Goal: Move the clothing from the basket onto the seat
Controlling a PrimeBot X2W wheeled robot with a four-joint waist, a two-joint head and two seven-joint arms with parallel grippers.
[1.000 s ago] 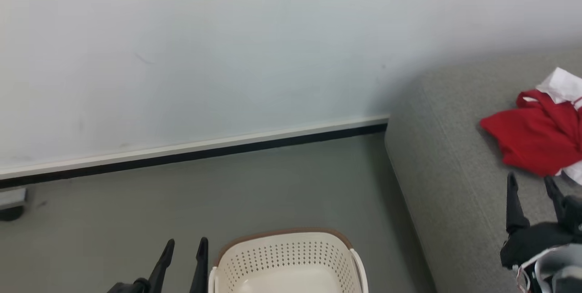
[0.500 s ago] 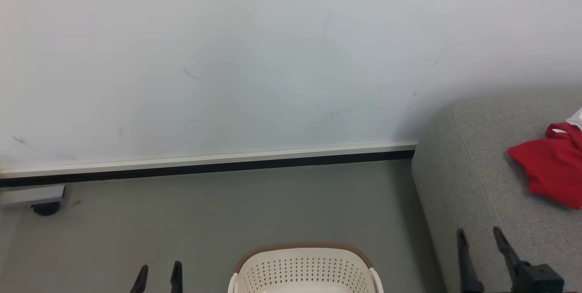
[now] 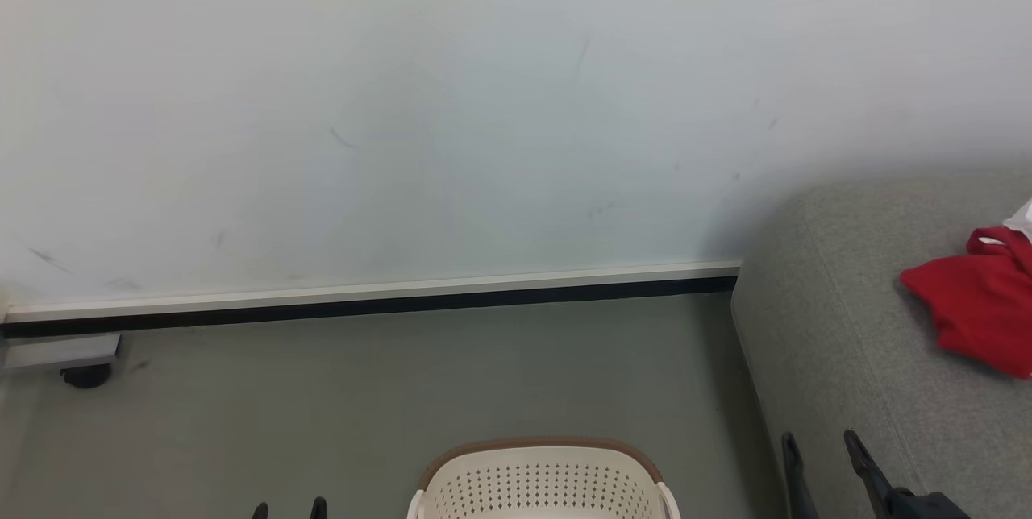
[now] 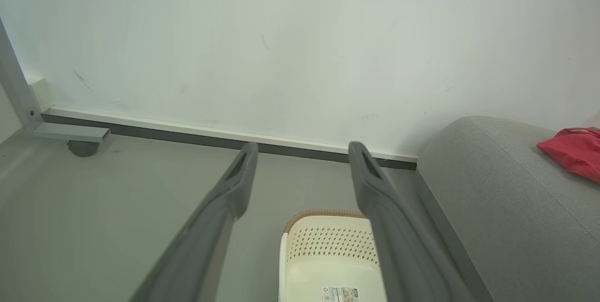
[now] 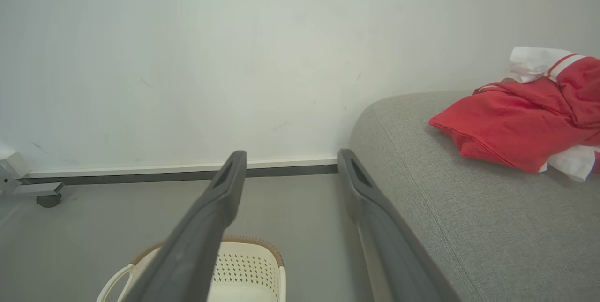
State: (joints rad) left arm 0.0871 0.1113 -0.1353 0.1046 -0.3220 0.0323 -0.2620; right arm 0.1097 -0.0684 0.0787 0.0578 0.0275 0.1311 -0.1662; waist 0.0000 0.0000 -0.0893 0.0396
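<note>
Head view: the right gripper (image 3: 822, 445) has drawn back from the clothing (image 3: 979, 317), which lies on the seat (image 3: 838, 358); its jaws stand apart, empty. The left gripper (image 3: 289, 509), spread and empty, sits low beside the basket (image 3: 538, 446). Left wrist view: what shows of the basket's floor is bare. Right wrist view: the clothing is heaped on the seat, well clear of that gripper. The job looks finished.

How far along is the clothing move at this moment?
Done: red clothing lies bunched on the grey seat. In hand: nothing; the left gripper and right gripper both stand open and empty. Left: the part of the basket in view looks bare, so probably nothing remains, though its near end is cut off.
</note>
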